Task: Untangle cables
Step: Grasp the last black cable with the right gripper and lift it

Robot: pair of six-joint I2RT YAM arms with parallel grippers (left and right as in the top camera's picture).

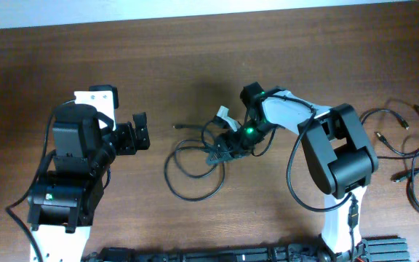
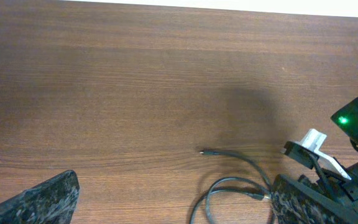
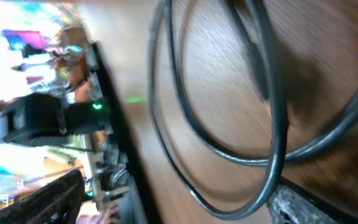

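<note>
A bunch of thin black cables (image 1: 193,166) lies looped at the table's middle, with a plug end (image 1: 177,127) pointing left. My right gripper (image 1: 222,149) is down at the right side of the bunch. In the right wrist view its fingers (image 3: 179,199) are apart, with cable loops (image 3: 272,124) between them and one loop against the right finger. My left gripper (image 1: 138,133) is open and empty, left of the bunch. The left wrist view shows its fingers (image 2: 173,199) wide apart, with the plug end (image 2: 204,151) and a loop (image 2: 229,186) ahead.
More loose black cables (image 1: 406,142) lie spread at the table's right edge, apart from the bunch. The right arm's white link (image 1: 289,109) reaches in from the right. A dark rail (image 1: 253,255) runs along the front edge.
</note>
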